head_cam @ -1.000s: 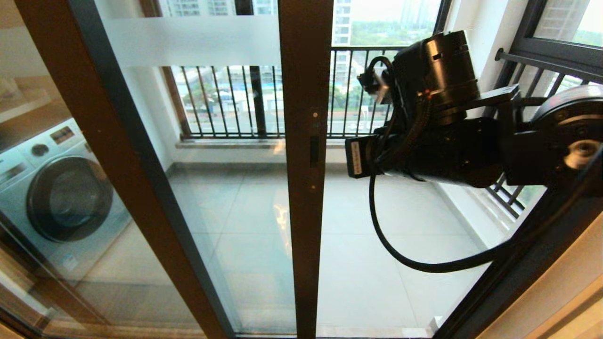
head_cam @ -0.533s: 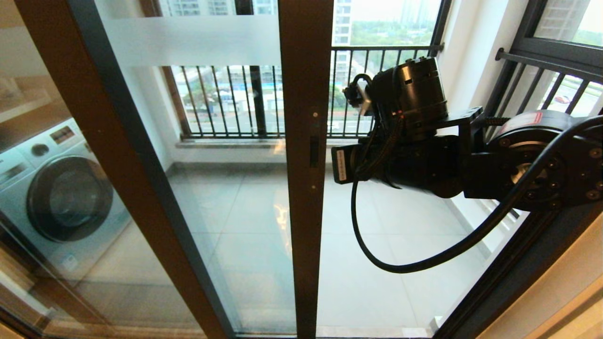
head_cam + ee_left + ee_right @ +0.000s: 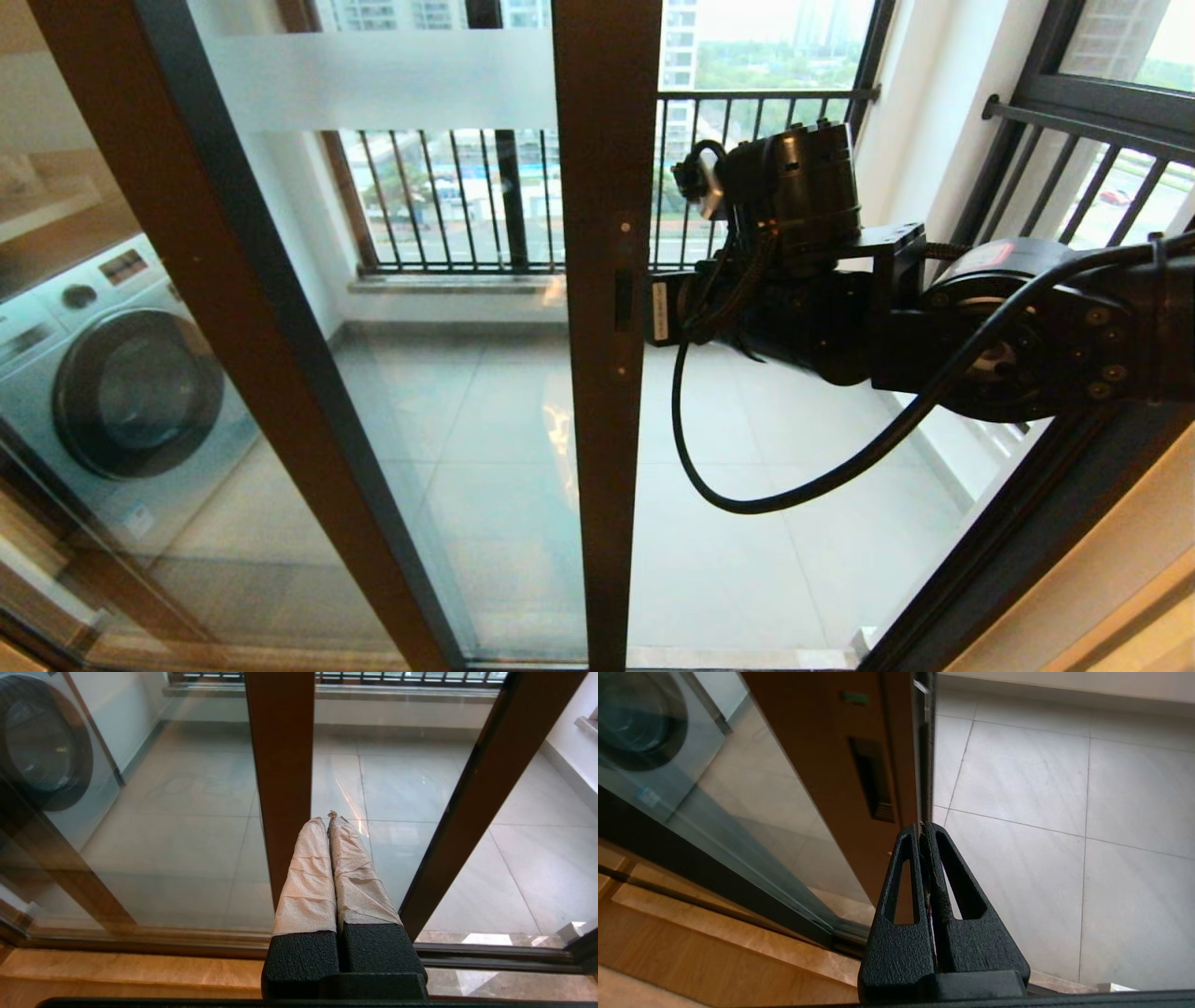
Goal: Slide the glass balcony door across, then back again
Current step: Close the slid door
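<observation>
Pale tiled balcony floor point(image 3: 766, 523) carrying a washing machine point(image 3: 112, 392) on the left, seen through glass.

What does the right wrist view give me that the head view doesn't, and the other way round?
Only the right wrist view: the right end effector, shut, its tips at the open edge of the door stile, just below the lock plate; whether they touch it I cannot tell. Also the bottom track.

Only the head view: the right arm reaching in from the right, the frosted band and the railing.

Both: the stile, lock plate, washing machine behind glass, and tiled floor.
</observation>
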Robot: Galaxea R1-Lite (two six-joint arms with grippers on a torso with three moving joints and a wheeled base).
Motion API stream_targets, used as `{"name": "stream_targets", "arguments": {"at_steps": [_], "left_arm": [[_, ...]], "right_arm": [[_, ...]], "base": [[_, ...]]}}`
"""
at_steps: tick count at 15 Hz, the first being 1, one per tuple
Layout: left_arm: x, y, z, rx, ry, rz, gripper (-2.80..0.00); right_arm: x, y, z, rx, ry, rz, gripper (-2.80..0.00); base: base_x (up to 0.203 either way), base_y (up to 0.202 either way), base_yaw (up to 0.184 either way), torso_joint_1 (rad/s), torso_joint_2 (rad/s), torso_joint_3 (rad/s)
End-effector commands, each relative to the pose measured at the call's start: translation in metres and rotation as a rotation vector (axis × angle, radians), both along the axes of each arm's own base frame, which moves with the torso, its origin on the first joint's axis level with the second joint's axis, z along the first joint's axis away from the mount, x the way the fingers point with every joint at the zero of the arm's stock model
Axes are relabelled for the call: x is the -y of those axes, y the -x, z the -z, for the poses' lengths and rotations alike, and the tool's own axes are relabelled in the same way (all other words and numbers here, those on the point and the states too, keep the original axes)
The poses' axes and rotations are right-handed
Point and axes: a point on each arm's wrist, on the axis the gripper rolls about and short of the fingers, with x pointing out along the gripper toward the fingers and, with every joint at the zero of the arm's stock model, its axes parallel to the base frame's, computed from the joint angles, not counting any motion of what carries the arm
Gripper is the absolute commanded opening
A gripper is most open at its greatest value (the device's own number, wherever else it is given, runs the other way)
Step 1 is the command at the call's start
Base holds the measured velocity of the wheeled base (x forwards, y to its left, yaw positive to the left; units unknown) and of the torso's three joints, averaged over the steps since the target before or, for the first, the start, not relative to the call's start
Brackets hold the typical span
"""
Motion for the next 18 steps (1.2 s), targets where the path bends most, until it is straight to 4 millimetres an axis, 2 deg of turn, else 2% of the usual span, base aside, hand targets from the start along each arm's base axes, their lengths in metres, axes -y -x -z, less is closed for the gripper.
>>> {"name": "stream_targets", "arguments": {"at_steps": [1, 3, 4, 5, 8, 13, 18], "left_arm": [[0.0, 0.0, 0.0, 0.0, 0.0, 0.0, -2.8], [0.0, 0.0, 0.0, 0.0, 0.0, 0.001, -2.8], [0.0, 0.0, 0.0, 0.0, 0.0, 0.0, -2.8], [0.0, 0.0, 0.0, -0.001, 0.0, 0.0, -2.8], [0.0, 0.0, 0.0, 0.0, 0.0, 0.0, -2.8], [0.0, 0.0, 0.0, 0.0, 0.0, 0.0, -2.8], [0.0, 0.0, 0.0, -0.001, 0.0, 0.0, -2.8]], "right_arm": [[-0.002, 0.002, 0.001, -0.002, 0.002, -0.004, -2.8], [-0.001, 0.009, -0.007, 0.01, -0.007, -0.01, -2.8], [-0.001, 0.009, -0.007, 0.011, -0.007, -0.01, -1.62], [-0.001, 0.009, -0.006, 0.012, -0.003, -0.009, 0.0], [-0.008, 0.008, 0.003, 0.011, 0.05, -0.002, 0.0], [-0.026, -0.018, 0.03, 0.041, 0.036, 0.042, 0.0], [-0.018, -0.039, 0.034, 0.055, 0.021, 0.093, 0.0]], "base": [[0.0, 0.0, 0.0, 0.0, 0.0, 0.0], [0.0, 0.0, 0.0, 0.0, 0.0, 0.0], [0.0, 0.0, 0.0, 0.0, 0.0, 0.0], [0.0, 0.0, 0.0, 0.0, 0.0, 0.0], [0.0, 0.0, 0.0, 0.0, 0.0, 0.0], [0.0, 0.0, 0.0, 0.0, 0.0, 0.0], [0.0, 0.0, 0.0, 0.0, 0.0, 0.0]]}}
